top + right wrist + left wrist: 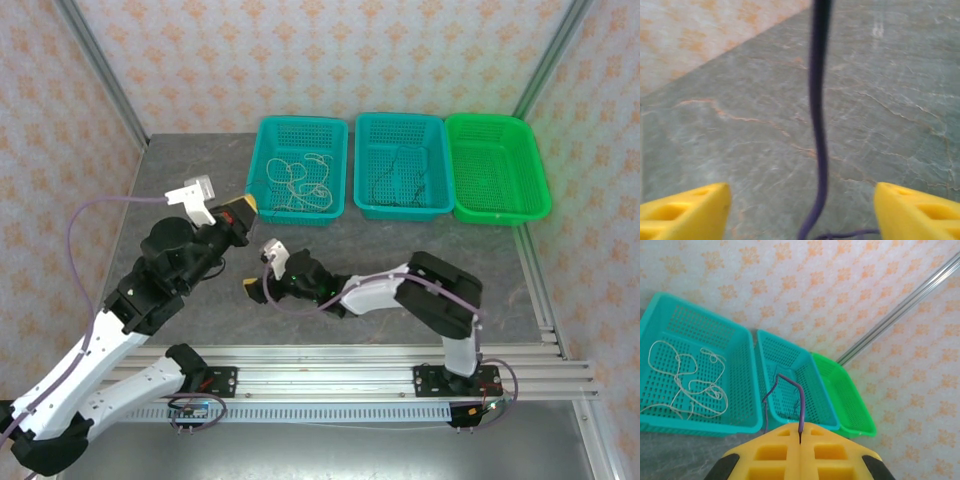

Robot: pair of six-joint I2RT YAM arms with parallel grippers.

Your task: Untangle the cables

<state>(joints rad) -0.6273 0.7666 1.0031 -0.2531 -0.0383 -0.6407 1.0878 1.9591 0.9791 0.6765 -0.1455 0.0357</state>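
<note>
My left gripper (800, 429) is shut on a thin purple cable (801, 400), which rises from the pinched tips, arcs over and drops to the left. From above, that gripper (245, 207) hovers just in front of the left teal basket (262, 140). My right gripper (255, 288) is low over the table, below the left one. Its yellow fingers (685, 210) stand wide open, and the purple cable (819, 125) runs between them, touching neither. A cream-white cable (300, 180) lies looped in the left teal basket. A dark cable (395, 182) lies in the middle teal basket (440, 165).
A green basket (535, 175) stands at the right end of the basket row against the back wall. Metal frame posts (100, 70) rise at both back corners. A grey marbled tabletop (400, 245) lies between the baskets and the arm bases.
</note>
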